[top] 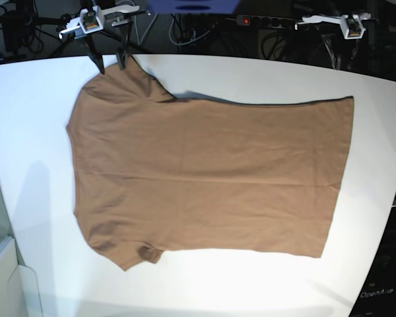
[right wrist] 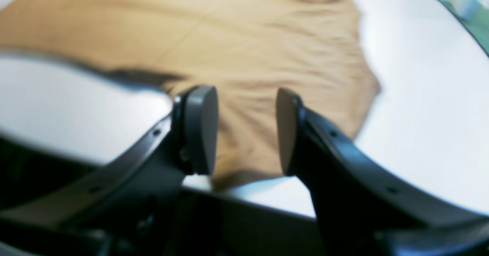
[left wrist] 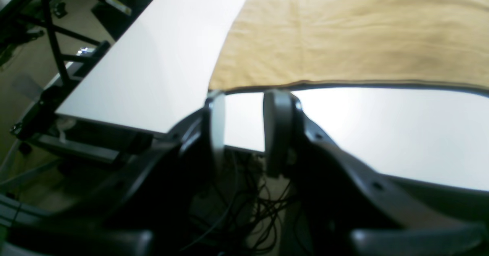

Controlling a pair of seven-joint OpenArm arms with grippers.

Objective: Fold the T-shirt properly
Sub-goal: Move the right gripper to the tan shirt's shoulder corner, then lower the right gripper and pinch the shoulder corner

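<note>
The tan T-shirt (top: 211, 178) lies flat on the white table (top: 251, 72), shoulders to the left and hem to the right. A darker spot (top: 145, 252) shows by the near sleeve. My right gripper (top: 111, 65) is open, its fingertips over the far sleeve at the table's back edge. In the right wrist view the gripper (right wrist: 246, 130) frames the sleeve cloth (right wrist: 248, 38). My left gripper (left wrist: 244, 107) is open and empty at the table's back edge, just short of the hem corner (left wrist: 344, 38). Its arm (top: 350, 25) sits off the table's back right.
A power strip (top: 270, 21) and cables lie behind the table. Dark stands and frames (left wrist: 57, 49) are beside the table's end on the floor. A pale bin edge (top: 0, 264) is at the near left.
</note>
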